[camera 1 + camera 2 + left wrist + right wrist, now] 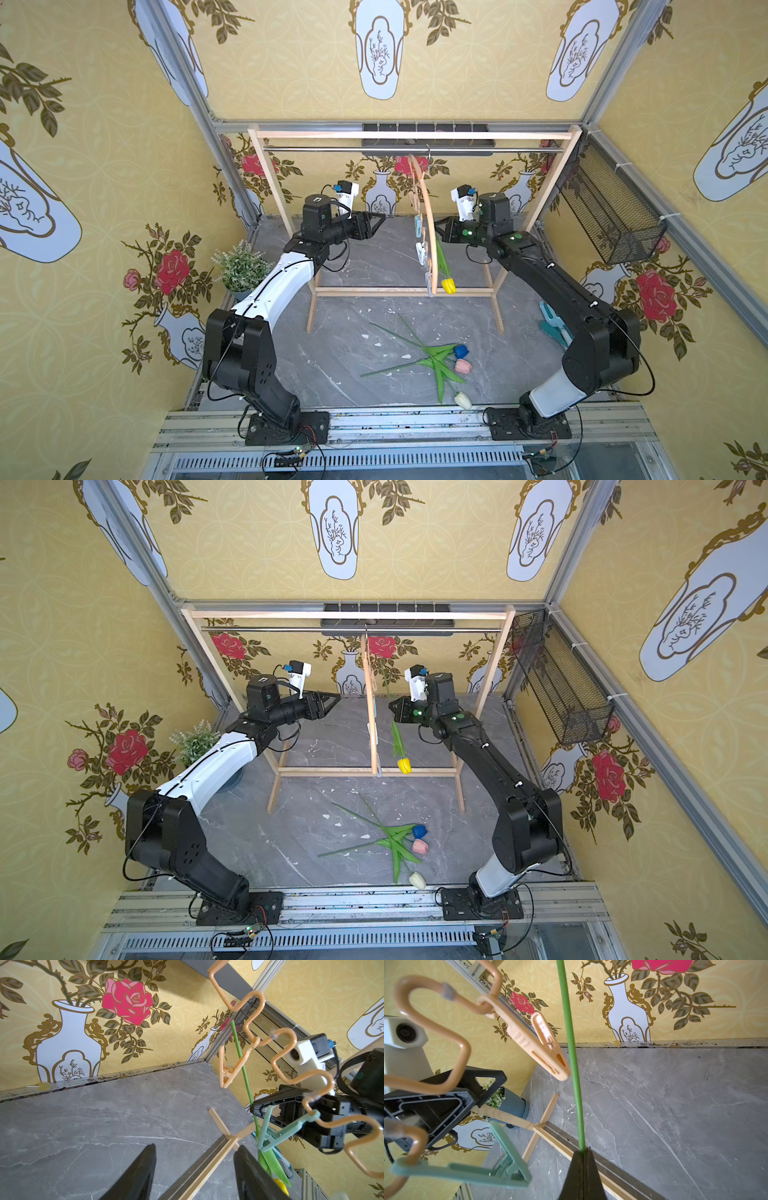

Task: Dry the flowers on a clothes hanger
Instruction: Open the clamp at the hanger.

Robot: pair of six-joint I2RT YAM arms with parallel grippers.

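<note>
The wooden rack (pixel 411 135) carries the clothes hanger (pixel 430 232), which hangs edge-on between the two arms. The right gripper (pixel 583 1153) is closed tight on the stem of the yellow tulip (pixel 448 286), which hangs head down just beside the hanger. Three other tulips (pixel 440 365) lie on the floor (pixel 353 257). The left gripper (pixel 195 1172) stands open and empty. I think it should squeeze the peach clip (pixel 542 1043) by its tail. Then the right one can bring the stem slowly into the clip's mouth, without swinging the hanger.
</note>
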